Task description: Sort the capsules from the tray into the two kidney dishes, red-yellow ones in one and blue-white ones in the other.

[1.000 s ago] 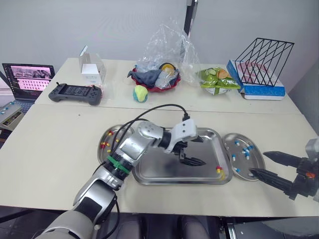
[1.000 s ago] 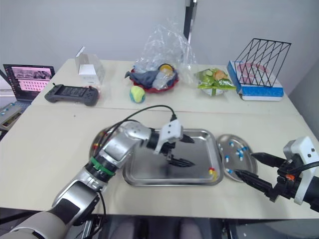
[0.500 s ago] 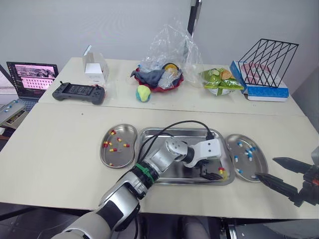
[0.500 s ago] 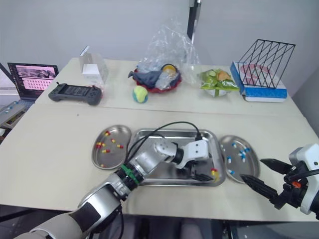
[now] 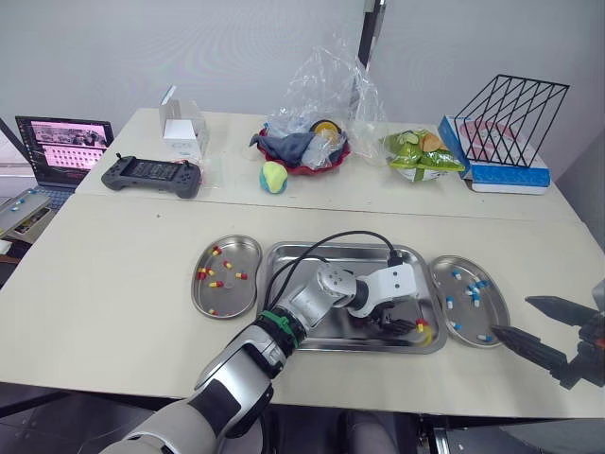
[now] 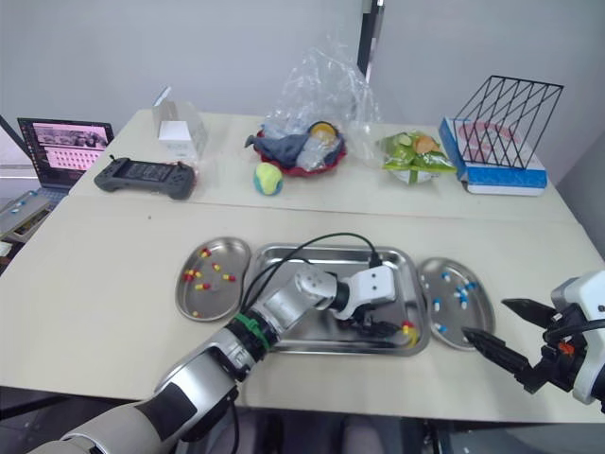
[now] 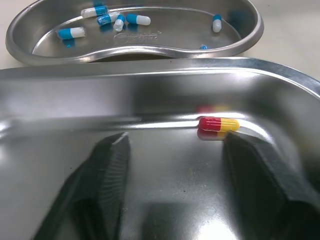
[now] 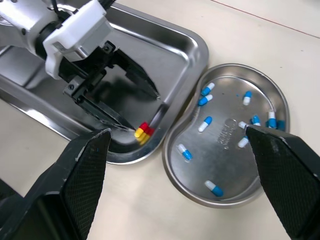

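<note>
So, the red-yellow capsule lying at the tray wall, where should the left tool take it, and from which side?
Take the capsule by its two rounded ends, probably, coming down from the open middle of the tray. It lies lengthwise against the wall, so no finger fits behind it. The left tool is open, its fingers lined along that wall.

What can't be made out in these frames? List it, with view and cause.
- Eye views: tray floor under the left gripper and arm; capsules there would be hidden.
- Left wrist view: whether a finger touches the red-yellow capsule.
- Right wrist view: blue-white dish edge, behind right gripper finger.
- Eye views: laptop base, partly hidden by the device in front.
</note>
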Controlling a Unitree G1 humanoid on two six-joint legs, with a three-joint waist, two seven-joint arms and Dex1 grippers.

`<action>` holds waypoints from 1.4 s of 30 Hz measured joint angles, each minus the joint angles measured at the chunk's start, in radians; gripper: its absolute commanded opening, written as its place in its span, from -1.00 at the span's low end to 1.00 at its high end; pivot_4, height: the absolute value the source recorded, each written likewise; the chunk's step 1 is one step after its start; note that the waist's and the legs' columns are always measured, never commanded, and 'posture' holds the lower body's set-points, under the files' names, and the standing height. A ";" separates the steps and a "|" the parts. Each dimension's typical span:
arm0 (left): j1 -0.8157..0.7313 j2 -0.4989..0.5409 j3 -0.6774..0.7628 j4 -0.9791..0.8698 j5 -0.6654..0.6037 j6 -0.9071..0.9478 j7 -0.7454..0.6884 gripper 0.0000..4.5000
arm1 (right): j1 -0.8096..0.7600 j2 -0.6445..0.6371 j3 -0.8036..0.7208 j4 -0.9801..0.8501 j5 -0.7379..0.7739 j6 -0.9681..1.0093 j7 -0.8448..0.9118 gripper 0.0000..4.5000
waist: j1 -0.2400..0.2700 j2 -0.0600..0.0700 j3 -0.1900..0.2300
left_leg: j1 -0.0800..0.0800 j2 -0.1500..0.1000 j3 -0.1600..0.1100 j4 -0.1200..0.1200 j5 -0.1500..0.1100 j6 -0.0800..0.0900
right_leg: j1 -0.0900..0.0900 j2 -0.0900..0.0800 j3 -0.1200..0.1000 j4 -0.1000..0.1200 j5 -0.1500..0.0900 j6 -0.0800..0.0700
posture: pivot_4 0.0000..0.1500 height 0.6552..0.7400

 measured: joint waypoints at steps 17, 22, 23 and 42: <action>0.033 0.000 -0.045 -0.137 0.001 0.116 -0.078 -0.08 | -0.019 -0.005 0.054 0.069 -0.079 -0.057 0.042 1.00 | 0.000 0.000 0.000 | 0.000 0.000 0.000 0.000 0.000 0.000 | 0.000 0.000 0.000 0.000 0.000 0.000 | 1.00 0.54; 0.034 0.000 -0.054 -0.149 0.004 0.125 -0.054 -0.08 | -0.027 -0.012 0.066 0.085 -0.100 -0.060 0.047 1.00 | 0.000 0.001 0.000 | 0.000 0.000 0.000 0.000 0.000 0.000 | 0.000 0.000 0.000 0.000 0.000 0.000 | 1.00 0.54; 0.035 0.000 -0.055 -0.149 0.004 0.129 -0.047 -0.08 | -0.030 -0.012 0.067 0.086 -0.101 -0.061 0.048 1.00 | 0.000 0.001 0.000 | 0.000 0.000 0.000 0.000 0.000 0.000 | 0.000 0.000 0.000 0.000 0.000 0.000 | 1.00 0.54; 0.046 0.000 -0.079 -0.171 0.000 0.160 -0.027 -0.19 | -0.045 -0.012 0.079 0.104 -0.157 -0.067 0.072 1.00 | 0.002 0.001 0.000 | 0.000 0.000 0.000 0.000 0.000 0.000 | 0.000 0.000 0.000 0.000 0.000 0.000 | 1.00 0.54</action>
